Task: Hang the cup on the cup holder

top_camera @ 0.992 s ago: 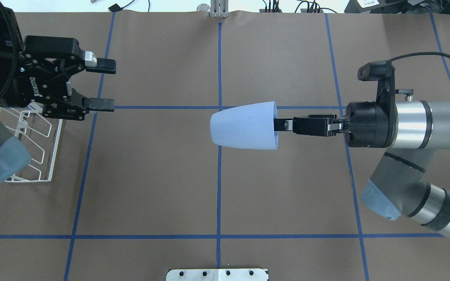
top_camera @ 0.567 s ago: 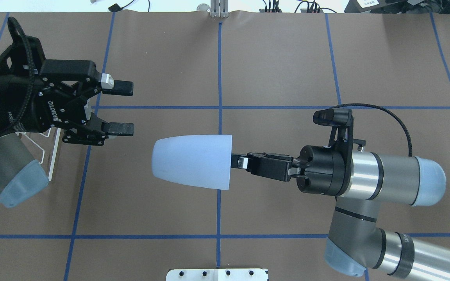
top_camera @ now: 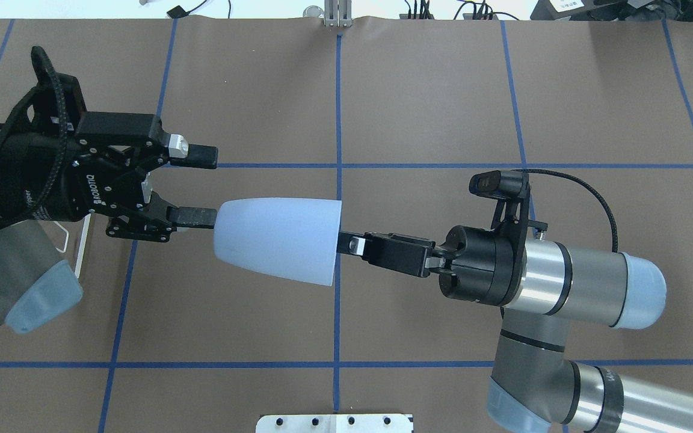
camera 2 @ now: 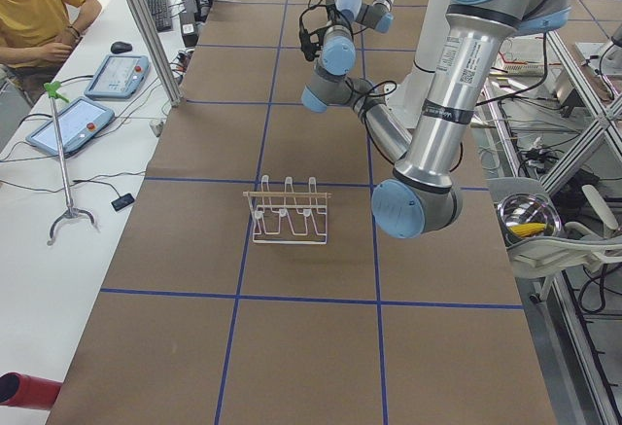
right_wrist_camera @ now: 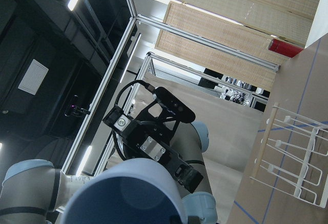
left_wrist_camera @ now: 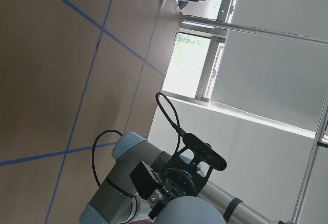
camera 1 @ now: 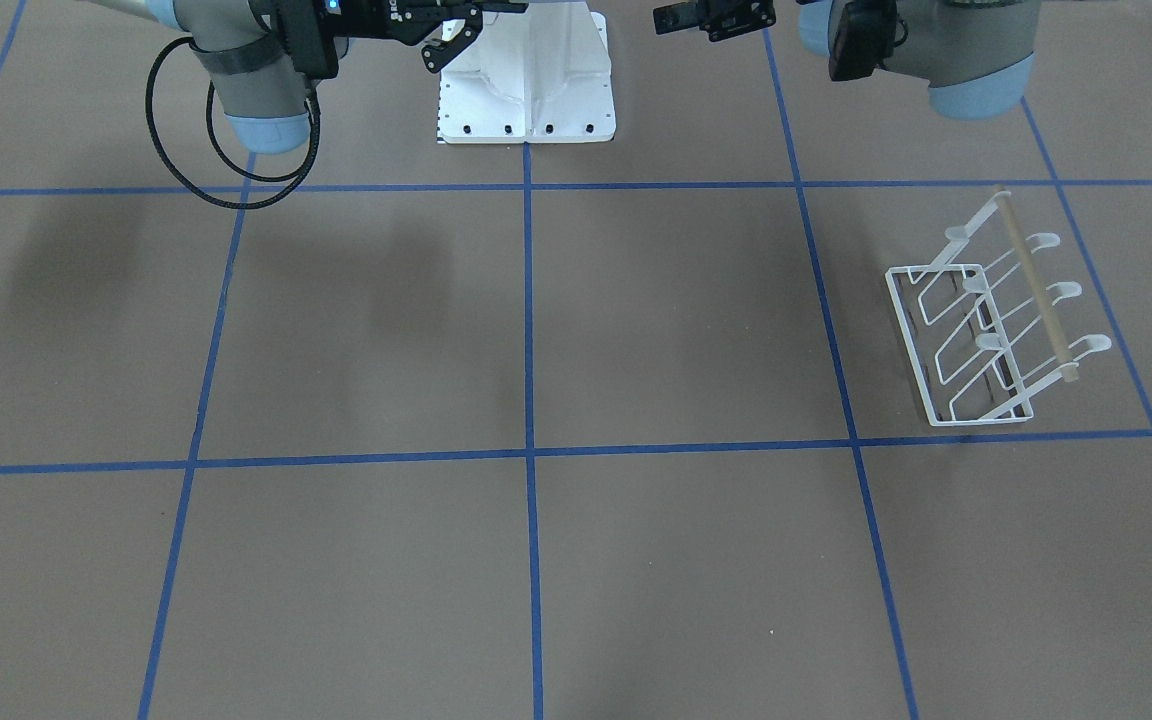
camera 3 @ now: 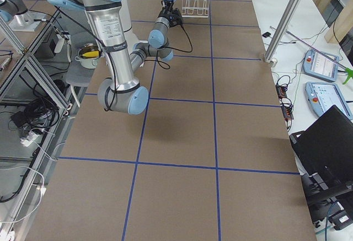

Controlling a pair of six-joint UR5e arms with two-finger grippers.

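The light blue cup (top_camera: 274,240) lies on its side in the air, base pointing toward the left arm. My right gripper (top_camera: 343,242) is shut on its rim. My left gripper (top_camera: 216,187) is open at the cup's base, and its lower finger (top_camera: 193,216) overlaps the base edge in the overhead view. I cannot tell whether they touch. The white wire cup holder (camera 1: 986,330) with its wooden rod stands on the table. In the overhead view only a bit of its wire (top_camera: 82,246) shows under the left arm. The right wrist view shows the cup's inside (right_wrist_camera: 123,193) and the holder (right_wrist_camera: 292,152).
A white mounting plate (top_camera: 334,423) sits at the table's near edge, between the arm bases. Blue tape lines grid the brown table. An operator (camera 2: 39,7) sits at a side table with pendants. A metal bowl (camera 2: 530,219) lies off the table behind the robot.
My right arm has carried the cup leftward to the left gripper. The left gripper has moved right and nearer to meet the cup's base, staying open.
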